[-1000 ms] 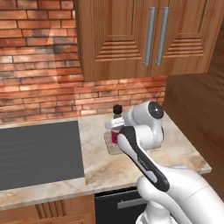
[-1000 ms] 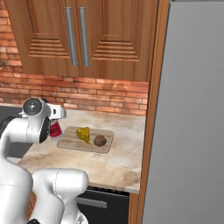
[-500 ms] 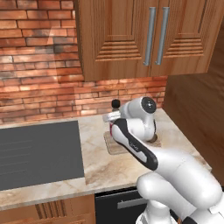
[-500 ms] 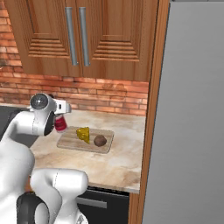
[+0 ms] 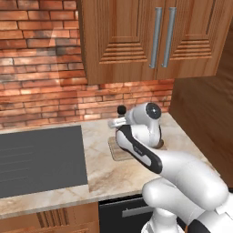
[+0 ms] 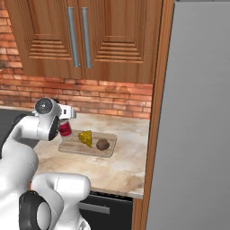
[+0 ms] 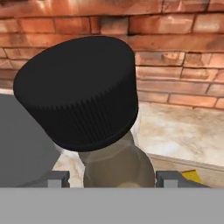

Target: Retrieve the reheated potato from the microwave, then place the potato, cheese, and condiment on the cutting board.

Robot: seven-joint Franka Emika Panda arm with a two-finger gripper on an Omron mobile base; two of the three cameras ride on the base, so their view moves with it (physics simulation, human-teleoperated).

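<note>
Hand view: condiment (image 7: 83,100) black-capped (label unreadable) between tool (image 7: 113,178) tips.

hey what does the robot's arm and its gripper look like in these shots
The arm is glossy white with rounded, bulbous links and dark grey to black bands at the joints, plus a round dark cap on one joint. The gripper ends in two small grey, blocky finger tips. No cables show.

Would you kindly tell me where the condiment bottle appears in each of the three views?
Left base view: the condiment bottle's black cap peeks out left of the wrist.
Right base view: its red label, at the cutting board's left end.
Hand view: cap, centre-left.
Shared landmark: the brick wall.
</note>
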